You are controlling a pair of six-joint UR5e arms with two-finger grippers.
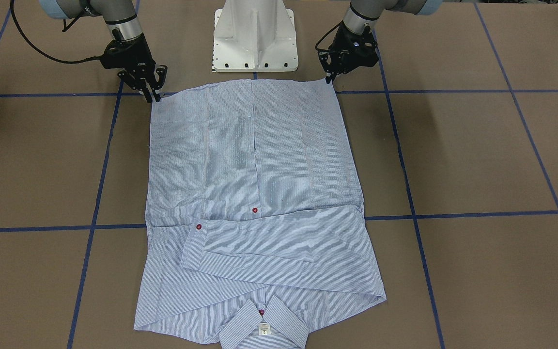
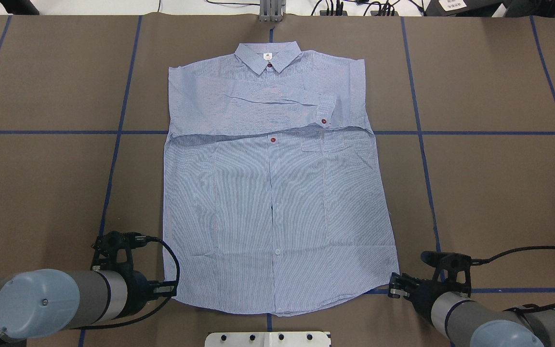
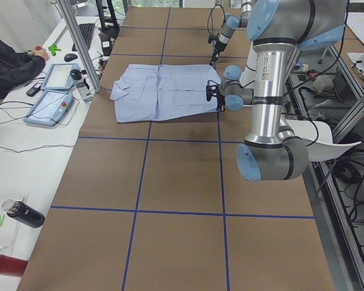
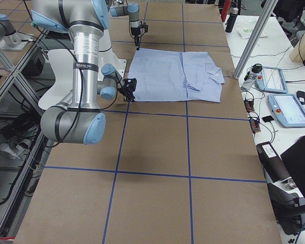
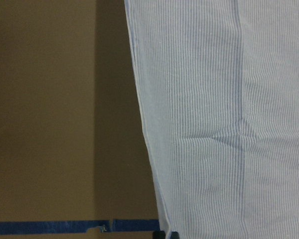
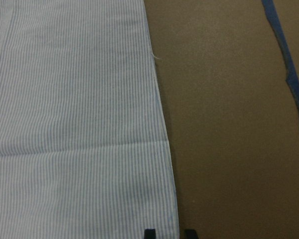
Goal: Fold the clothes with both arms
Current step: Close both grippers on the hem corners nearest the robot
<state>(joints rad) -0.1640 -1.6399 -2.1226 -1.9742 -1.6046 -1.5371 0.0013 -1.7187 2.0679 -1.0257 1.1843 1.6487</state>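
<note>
Light blue-and-white striped button-up shirt point(image 2: 277, 193) flat on brown table point(image 2: 475, 193); L gripper point(image 1: 329, 79) clenched on hem corner, R gripper point(image 1: 154, 98) fingers apart, straddling other corner.

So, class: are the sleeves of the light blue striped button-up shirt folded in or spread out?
Folded in. None sticks out sideways; the top sleeve lies crosswise below the collar.
</note>
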